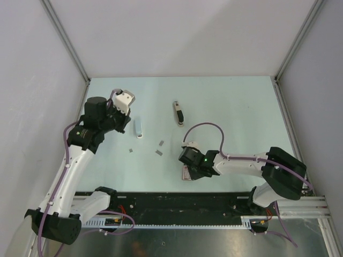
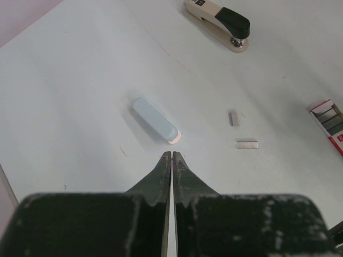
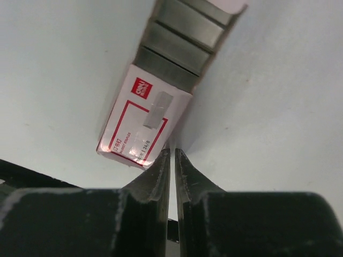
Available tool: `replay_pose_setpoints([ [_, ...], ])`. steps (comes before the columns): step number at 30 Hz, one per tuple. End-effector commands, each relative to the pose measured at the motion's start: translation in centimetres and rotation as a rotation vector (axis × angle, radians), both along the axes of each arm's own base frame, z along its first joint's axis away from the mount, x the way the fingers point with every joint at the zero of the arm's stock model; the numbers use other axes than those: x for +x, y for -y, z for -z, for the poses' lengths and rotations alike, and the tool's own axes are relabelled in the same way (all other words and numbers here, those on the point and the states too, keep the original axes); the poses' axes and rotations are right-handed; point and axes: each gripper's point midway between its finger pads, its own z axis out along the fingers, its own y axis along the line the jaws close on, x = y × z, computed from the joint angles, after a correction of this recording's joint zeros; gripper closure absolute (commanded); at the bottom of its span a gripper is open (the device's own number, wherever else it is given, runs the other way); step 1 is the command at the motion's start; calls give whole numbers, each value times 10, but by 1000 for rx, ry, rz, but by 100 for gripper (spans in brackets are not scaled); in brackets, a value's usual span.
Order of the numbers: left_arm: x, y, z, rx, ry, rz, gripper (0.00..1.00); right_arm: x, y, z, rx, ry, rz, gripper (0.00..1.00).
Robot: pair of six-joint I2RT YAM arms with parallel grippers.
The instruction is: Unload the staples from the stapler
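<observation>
The stapler (image 1: 178,112), tan with a black top, lies closed at the table's far middle; it also shows in the left wrist view (image 2: 220,24). Loose grey staples (image 1: 159,152) lie on the table between the arms, two of them in the left wrist view (image 2: 247,144). My left gripper (image 1: 124,122) is shut and empty, its tips (image 2: 172,153) high above the table, short of a light blue oblong case (image 2: 154,119). My right gripper (image 1: 188,164) is shut and empty, its tips (image 3: 172,150) at the edge of the staple box (image 3: 142,126).
The pink-and-white staple box (image 1: 187,173) lies near the front edge, its tray slid out with rows of staples (image 3: 179,40). The blue case (image 1: 139,127) lies left of centre. Grey walls enclose the table on three sides.
</observation>
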Motion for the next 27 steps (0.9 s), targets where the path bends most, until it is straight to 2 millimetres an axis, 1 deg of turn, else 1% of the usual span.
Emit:
replay_pose_setpoints([
  [1, 1, -3, -28, -10, 70, -9, 93, -10, -18, 4, 35, -38, -31, 88],
  [6, 5, 1, -21, -16, 40, -4, 89, -11, -30, 3, 50, -39, -64, 88],
  [10, 8, 3, -16, -19, 21, 1, 86, -4, -42, 1, 63, -23, -75, 88],
  [15, 9, 3, -19, -19, 24, -1, 82, 6, -56, 1, 64, -3, -81, 89],
  [22, 11, 2, -18, -14, 24, -4, 80, 19, -65, 2, 64, 15, -82, 89],
  [27, 11, 0, -19, -6, 29, -7, 80, 25, -66, 9, 42, 8, -82, 91],
])
